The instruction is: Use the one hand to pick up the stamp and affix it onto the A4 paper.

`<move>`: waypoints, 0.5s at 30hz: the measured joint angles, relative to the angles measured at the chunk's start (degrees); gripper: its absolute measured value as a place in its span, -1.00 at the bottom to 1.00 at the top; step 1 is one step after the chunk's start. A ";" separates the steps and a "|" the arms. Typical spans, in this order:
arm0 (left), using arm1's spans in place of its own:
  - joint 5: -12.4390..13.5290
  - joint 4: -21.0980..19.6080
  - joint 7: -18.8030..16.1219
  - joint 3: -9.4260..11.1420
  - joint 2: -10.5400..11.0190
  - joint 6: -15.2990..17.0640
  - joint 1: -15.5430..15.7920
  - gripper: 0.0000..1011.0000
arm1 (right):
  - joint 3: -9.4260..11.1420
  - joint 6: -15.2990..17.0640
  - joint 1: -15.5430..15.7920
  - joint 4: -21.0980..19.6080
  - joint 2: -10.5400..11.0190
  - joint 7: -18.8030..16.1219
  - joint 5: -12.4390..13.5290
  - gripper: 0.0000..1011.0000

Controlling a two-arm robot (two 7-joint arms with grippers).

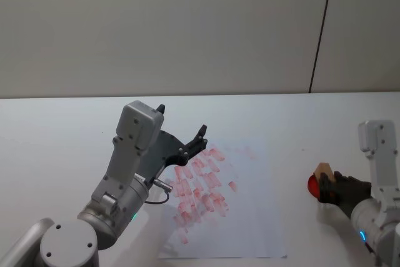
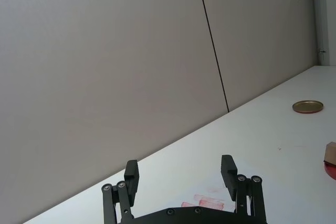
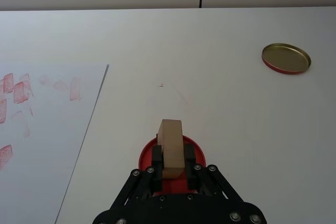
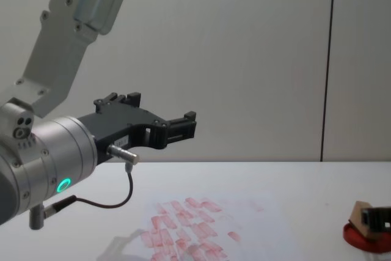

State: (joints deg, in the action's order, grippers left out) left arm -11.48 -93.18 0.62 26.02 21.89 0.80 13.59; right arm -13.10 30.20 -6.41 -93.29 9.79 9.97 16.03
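Note:
A light-brown wooden stamp stands on the round red ink pad, and my right gripper is shut on it. The head view shows the same stamp at the table's right, over the ink pad, held by the right gripper. The chest view has the stamp low at the right. The A4 paper with many pinkish-red prints lies mid-table, left of the pad. My left gripper hangs open above the paper's left part, holding nothing, with its fingers spread.
A gold-coloured round lid lies on the white table beyond the ink pad, to its right. The table's far edge meets a plain grey wall. Bare tabletop lies between the paper's right edge and the pad.

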 joint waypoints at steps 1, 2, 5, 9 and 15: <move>0.00 0.00 0.00 0.00 0.00 0.00 0.00 0.96 | 0.02 0.21 -0.06 0.04 -0.10 0.16 -0.12 -0.56; 0.00 0.00 0.00 0.00 0.00 0.00 0.00 0.96 | 0.03 0.29 -0.08 0.05 -0.13 0.23 -0.18 -0.56; 0.00 0.00 0.00 0.00 0.00 0.00 0.00 0.96 | 0.09 0.58 -0.14 0.10 -0.29 0.48 -0.37 -0.56; 0.00 0.00 0.00 0.00 0.00 0.00 0.00 0.96 | 0.16 0.68 -0.16 0.10 -0.44 0.67 -0.58 -0.56; 0.00 0.00 0.00 0.00 0.00 0.00 0.00 0.96 | 0.27 -0.01 -0.08 -0.61 -0.51 0.64 -1.19 -0.56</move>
State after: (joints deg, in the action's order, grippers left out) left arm -11.48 -93.18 0.62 26.02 21.89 0.80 13.59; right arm -12.83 30.19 -6.50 -93.90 9.28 10.61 14.85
